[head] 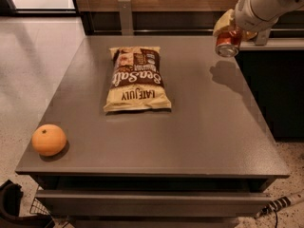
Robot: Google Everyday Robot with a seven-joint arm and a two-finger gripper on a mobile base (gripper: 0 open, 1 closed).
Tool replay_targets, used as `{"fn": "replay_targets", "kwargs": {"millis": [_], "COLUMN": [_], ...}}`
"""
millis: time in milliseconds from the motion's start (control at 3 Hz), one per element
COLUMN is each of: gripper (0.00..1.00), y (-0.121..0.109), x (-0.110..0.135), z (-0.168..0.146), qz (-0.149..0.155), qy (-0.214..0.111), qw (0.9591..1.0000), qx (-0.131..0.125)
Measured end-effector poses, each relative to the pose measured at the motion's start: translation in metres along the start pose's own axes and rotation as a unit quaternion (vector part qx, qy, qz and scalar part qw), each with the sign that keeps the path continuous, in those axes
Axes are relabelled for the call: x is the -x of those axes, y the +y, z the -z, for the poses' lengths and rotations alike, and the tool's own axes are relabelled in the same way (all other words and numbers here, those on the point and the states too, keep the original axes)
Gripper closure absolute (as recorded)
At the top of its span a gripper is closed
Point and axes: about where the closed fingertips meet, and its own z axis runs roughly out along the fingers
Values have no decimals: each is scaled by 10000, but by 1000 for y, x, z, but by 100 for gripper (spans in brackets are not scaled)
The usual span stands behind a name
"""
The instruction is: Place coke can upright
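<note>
**Can held aloft, ready to be set down**

Taking the table [199, 127] as a clock face, the orange [49, 139] sits near the 8 o'clock corner. The bag [137, 79] lies flat just toward 11 o'clock from the middle. Neither is near the work.

At about 2 o'clock, above the far right edge, the gripper [231, 31] is closed on the can [227, 45]. The can hangs clear of the surface and casts a shadow [227, 75] on the table beneath it. It is tilted, not plumb: its silver end shows, tipped toward 6 o'clock.

The arm [270, 1] reaches in from the 1 o'clock corner of the view, sloping down and left to the wrist.

The step in hand looks like the carry before placement. The next move would call for turning the wrist until the can stands vertical. Then it must be lowered onto bare table near the shadow, well in from the edge, so the base lands flat before release. If it is let go while tilted, it would likely topple and roll.
</note>
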Motion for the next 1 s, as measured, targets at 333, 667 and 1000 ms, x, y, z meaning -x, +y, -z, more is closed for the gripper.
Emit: {"fn": "replay_targets", "kwargs": {"millis": [333, 667, 1000], "gripper": [100, 100, 100], "y": [12, 29, 37], "x": [-7, -2, 2], "z": [8, 14, 21], "qz": [616, 1144, 1504], "qy": [-336, -894, -1247], "qw": [9964, 9818, 9656], "qx": [468, 1223, 1717]}}
